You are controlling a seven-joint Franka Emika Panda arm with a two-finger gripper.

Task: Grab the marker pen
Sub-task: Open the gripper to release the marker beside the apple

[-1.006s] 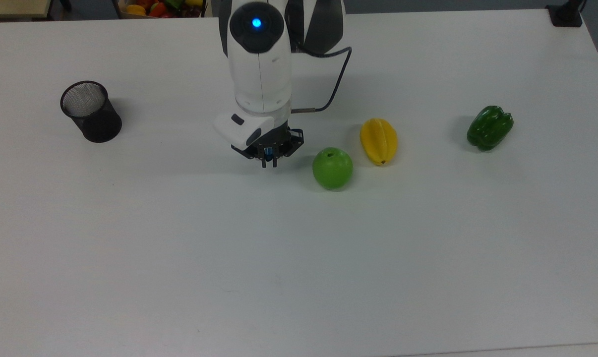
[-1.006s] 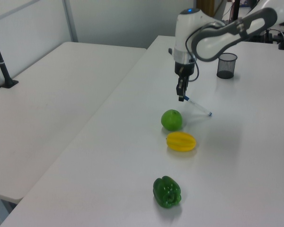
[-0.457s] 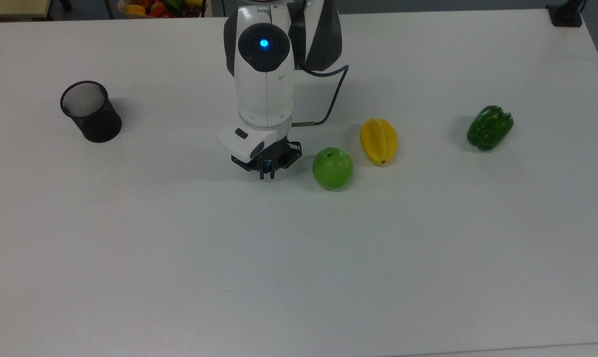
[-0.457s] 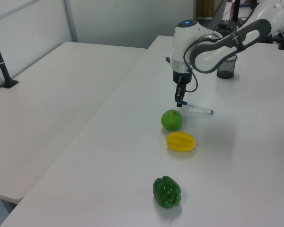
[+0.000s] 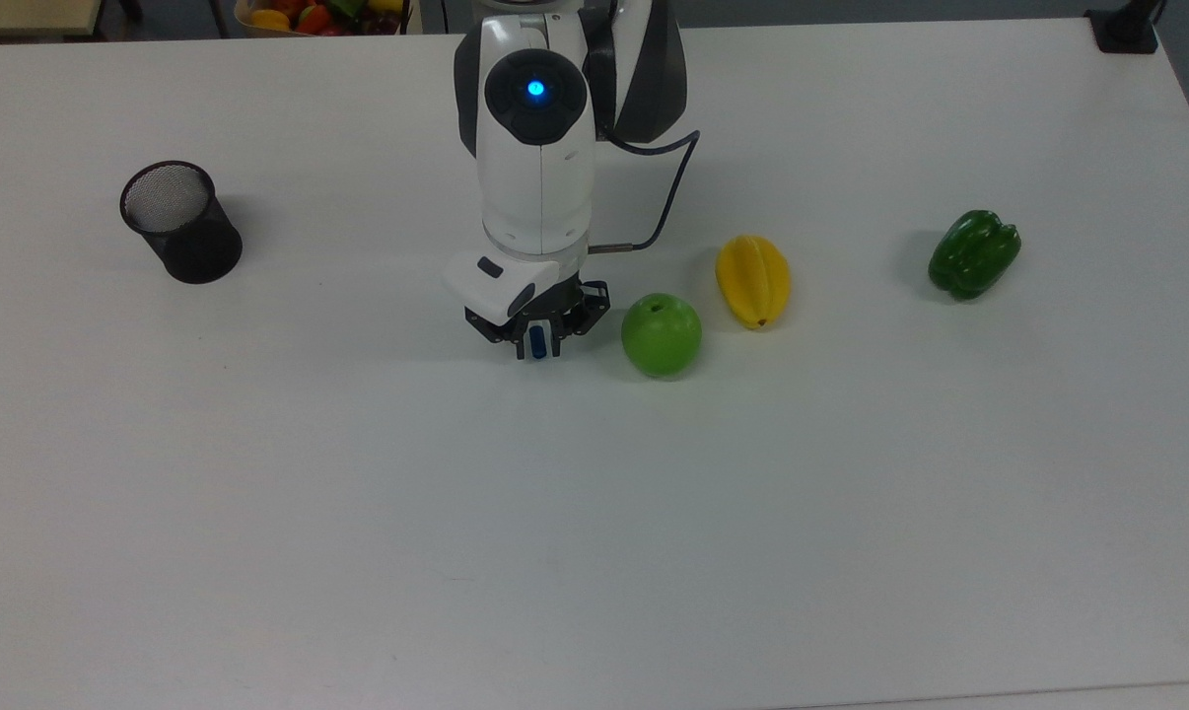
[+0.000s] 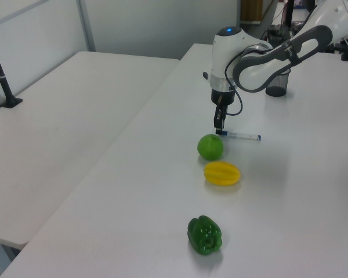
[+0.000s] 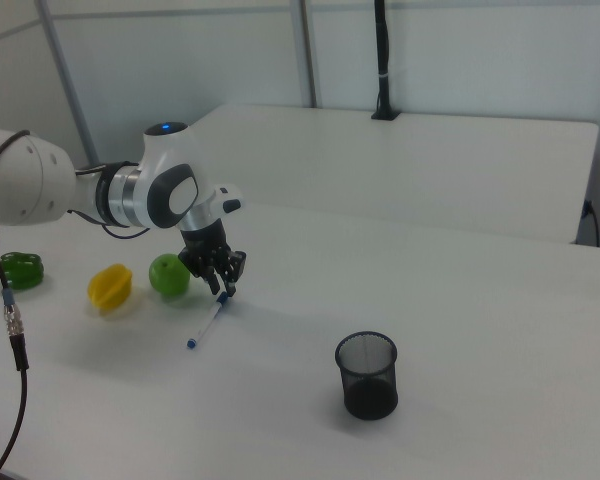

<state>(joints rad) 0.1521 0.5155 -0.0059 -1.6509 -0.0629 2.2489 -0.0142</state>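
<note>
Marker pen [image 6: 242,136] lies flat, cap at jaws.

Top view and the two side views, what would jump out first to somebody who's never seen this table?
The white arm's gripper stands low over the table, at the blue-capped end of the marker pen, which lies flat. Beside it, running to the top view's right, sit a green apple, a yellow fruit and a green pepper. A black mesh cup stands alone toward the top view's left.
</note>
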